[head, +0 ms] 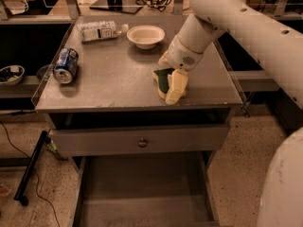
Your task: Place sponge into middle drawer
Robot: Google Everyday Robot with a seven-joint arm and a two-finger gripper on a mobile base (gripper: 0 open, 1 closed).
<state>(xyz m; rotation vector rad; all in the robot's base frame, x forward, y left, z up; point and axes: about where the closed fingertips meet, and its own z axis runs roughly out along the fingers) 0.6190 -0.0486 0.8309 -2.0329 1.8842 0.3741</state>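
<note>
The sponge (pixel 163 81), yellow with a dark green face, lies flat on the grey tabletop (pixel 109 84) near its front right. My gripper (pixel 171 85) comes down from the white arm on the right and is open at the sponge, with one cream finger (pixel 175 86) in front of it. The middle drawer (pixel 142 190) is pulled open low under the table, and its flat grey floor is bare. It lies in front of and below the gripper.
A white bowl (pixel 146 35) and a lying plastic bottle (pixel 99 30) are at the table's back. A blue can (pixel 65 65) lies at the left edge. The drawer with a round knob (pixel 142 142) sits just under the tabletop. A black stand leg (pixel 29 174) lies on the floor at left.
</note>
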